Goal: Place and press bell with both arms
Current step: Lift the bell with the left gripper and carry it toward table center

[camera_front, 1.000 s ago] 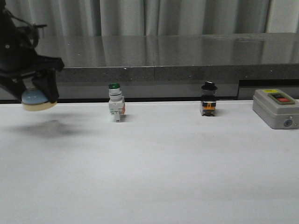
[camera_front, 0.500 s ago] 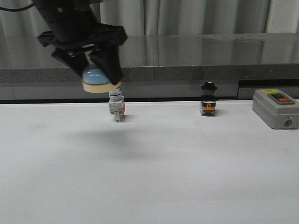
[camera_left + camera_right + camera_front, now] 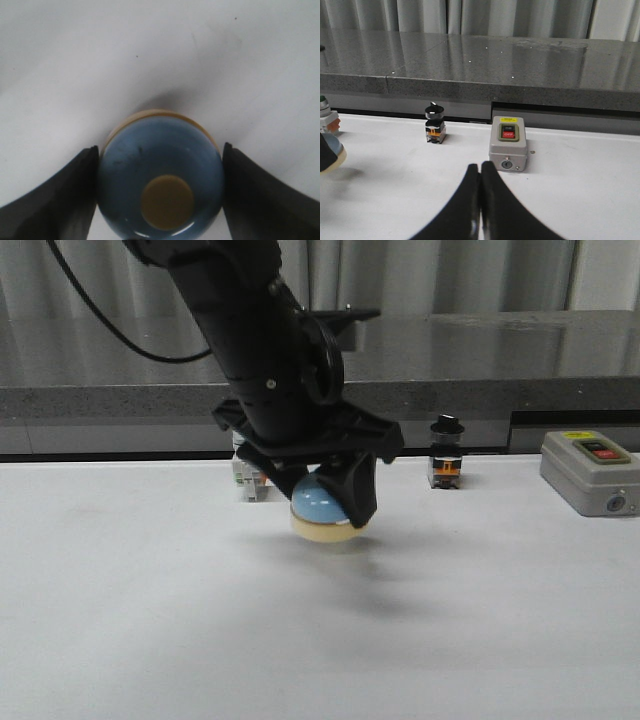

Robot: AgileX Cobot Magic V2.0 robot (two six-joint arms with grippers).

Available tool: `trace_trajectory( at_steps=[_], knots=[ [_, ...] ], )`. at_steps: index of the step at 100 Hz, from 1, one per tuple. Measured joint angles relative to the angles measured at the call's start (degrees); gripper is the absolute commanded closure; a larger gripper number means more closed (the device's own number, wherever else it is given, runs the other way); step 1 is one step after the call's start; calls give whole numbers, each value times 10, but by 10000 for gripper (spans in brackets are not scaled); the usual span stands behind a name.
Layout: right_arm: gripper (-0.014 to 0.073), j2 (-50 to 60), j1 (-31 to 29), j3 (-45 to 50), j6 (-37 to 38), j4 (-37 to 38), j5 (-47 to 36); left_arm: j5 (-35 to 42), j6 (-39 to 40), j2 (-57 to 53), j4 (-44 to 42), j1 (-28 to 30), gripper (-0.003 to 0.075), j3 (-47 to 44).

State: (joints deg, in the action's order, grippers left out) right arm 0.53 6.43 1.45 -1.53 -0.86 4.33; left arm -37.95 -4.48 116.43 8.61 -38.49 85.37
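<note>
The white table (image 3: 150, 640) carried three items along its far edge: a white push-button switch (image 3: 247, 480), partly hidden behind the arm; a small black-knobbed switch (image 3: 446, 452) to its right; and a grey box (image 3: 590, 473) with red and black buttons at far right.

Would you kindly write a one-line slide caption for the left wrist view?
Black left gripper clamps the glossy light-blue dome bell just above the white table.

Soft, even overhead light leaves a diffuse shadow on the white table (image 3: 480, 640) under the bell (image 3: 325, 510). The left wrist close-up is blurred; the dark counter (image 3: 520, 60) shows glare.
</note>
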Motion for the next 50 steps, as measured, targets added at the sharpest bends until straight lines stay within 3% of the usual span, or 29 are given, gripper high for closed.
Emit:
trace_trajectory(
  at_steps=[30,39,50],
  knots=[
    [654,0,0,0,0,0,0,5,0,38,13,0,512,0],
    [654,0,0,0,0,0,0,6,0,38,14,0,430,0],
    [654,0,0,0,0,0,0,6,-5,38,15,0,250,0]
  ],
)
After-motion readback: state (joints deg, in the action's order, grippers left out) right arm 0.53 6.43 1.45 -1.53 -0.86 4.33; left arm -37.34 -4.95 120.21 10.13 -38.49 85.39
